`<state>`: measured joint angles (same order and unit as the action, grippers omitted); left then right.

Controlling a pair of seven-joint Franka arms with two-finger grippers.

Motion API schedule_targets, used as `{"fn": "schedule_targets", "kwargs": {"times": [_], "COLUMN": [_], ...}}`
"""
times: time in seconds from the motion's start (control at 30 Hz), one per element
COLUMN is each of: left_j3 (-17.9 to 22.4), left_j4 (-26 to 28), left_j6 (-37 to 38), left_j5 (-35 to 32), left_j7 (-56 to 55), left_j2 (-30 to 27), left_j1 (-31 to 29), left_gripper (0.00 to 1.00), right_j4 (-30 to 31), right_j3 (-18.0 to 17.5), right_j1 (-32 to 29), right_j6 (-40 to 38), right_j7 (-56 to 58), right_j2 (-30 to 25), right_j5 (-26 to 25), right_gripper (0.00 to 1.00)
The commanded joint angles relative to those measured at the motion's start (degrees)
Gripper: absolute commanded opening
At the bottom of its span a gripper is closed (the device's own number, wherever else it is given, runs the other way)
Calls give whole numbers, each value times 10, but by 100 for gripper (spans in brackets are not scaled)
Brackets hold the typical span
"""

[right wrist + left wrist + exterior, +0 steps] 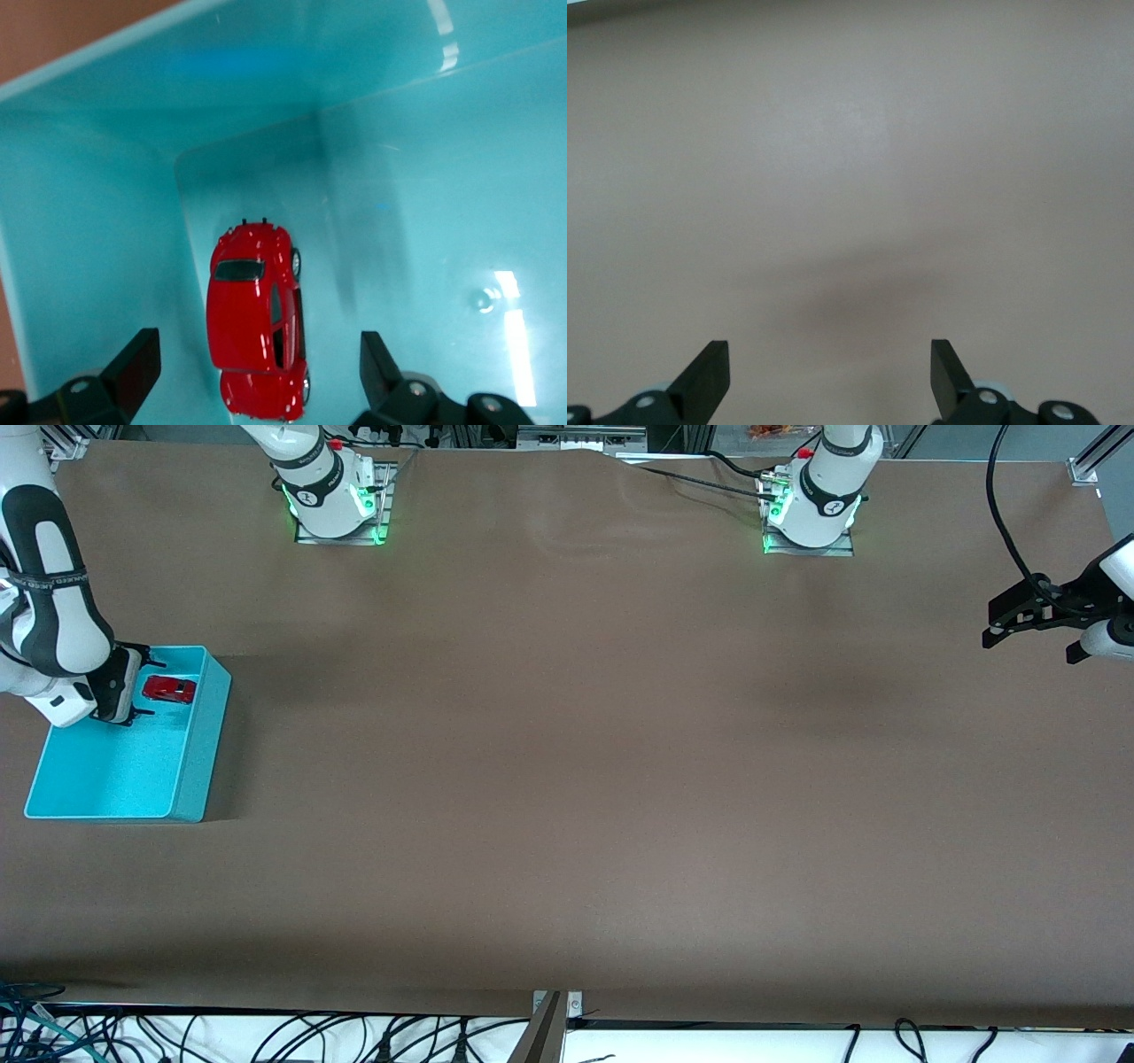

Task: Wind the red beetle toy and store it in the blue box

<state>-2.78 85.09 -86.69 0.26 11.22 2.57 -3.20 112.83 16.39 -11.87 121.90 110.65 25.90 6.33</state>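
Both arms are glossy white with dark grey joint bands — green lights glow at their bases, each topped by a red button. Black cables trail from the left arm, and each tool's fingers (709, 376) are black.

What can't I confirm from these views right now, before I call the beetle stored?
- Red beetle toy: right wrist view shows it whole; whether it was wound doesn't show.
- Blue box: in the front view the right arm covers the back left corner.
- Right gripper: open over the box; its wrist hides part of the fingers in the front view.
- Left gripper: open, waiting at the left arm's end; its fingers show in the front view.
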Motion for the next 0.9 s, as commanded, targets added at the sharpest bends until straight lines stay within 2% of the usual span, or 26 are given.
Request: {"fn": "schedule_targets", "kwargs": {"times": [0.0, 0.27, 0.47, 0.87], "left_j3": [-1, -1, 0, 1], "left_j4": [-19, -19, -19, -19], "left_j6": [14, 14, 14, 14], "left_j5": [-9, -10, -10, -10], "left_j7": [-6, -6, -5, -5], "left_j2": [7, 7, 7, 7], "left_j1": [3, 3, 3, 2], "left_gripper": [100, 100, 100, 100], "right_j4": [-61, -154, -203, -227], "right_j3": [-9, -29, -46, -51], "right_j1": [1, 3, 4, 22], "right_j6": [-57, -140, -192, -265], "right_j7": [12, 3, -62, -257], "right_j2": [-2, -3, -15, -52], "right_j5": [14, 15, 17, 11], "right_gripper": [100, 100, 100, 100]}}
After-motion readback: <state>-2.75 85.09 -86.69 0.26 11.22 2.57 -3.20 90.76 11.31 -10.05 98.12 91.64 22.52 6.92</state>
